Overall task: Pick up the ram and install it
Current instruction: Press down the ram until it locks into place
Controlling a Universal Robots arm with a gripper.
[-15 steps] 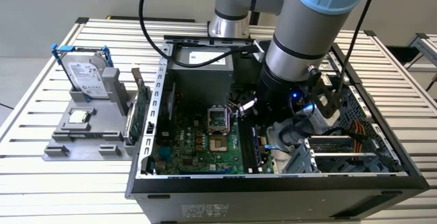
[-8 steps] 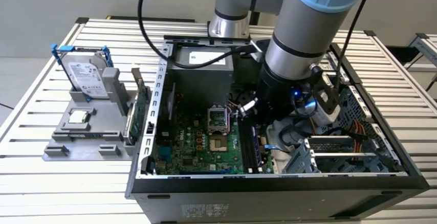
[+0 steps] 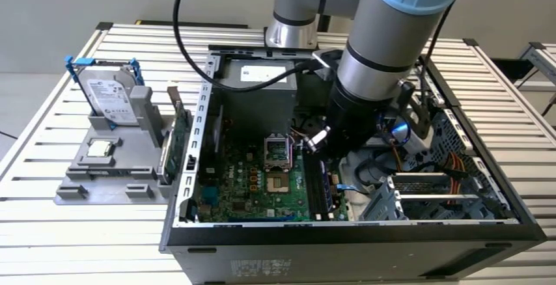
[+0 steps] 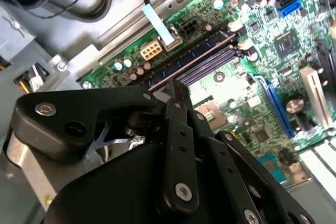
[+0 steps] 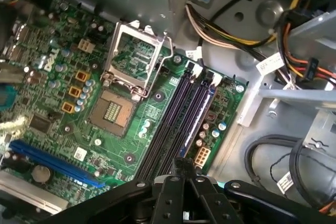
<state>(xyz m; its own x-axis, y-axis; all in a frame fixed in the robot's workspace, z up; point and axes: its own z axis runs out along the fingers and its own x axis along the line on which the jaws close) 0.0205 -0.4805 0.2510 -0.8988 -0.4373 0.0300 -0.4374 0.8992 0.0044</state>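
Green motherboard [image 3: 247, 190], and our gripper [image 3: 314, 145] low over its memory slots, centre of the exterior view.

In the second wrist view we see the fingers [image 4: 176, 90] pressed close together, pinching the thin top edge of the ram [image 4: 199, 59], which runs toward the upper right of the frame along the dark slots. In the first wrist view it is a bluish strip [image 5: 198, 119] above the gripper [image 5: 184, 162], bottom centre.

We've got the black claw [image 4: 176, 90] sitting right over the dark memory slots [image 4: 202, 59] on the green motherboard [image 4: 252, 93].
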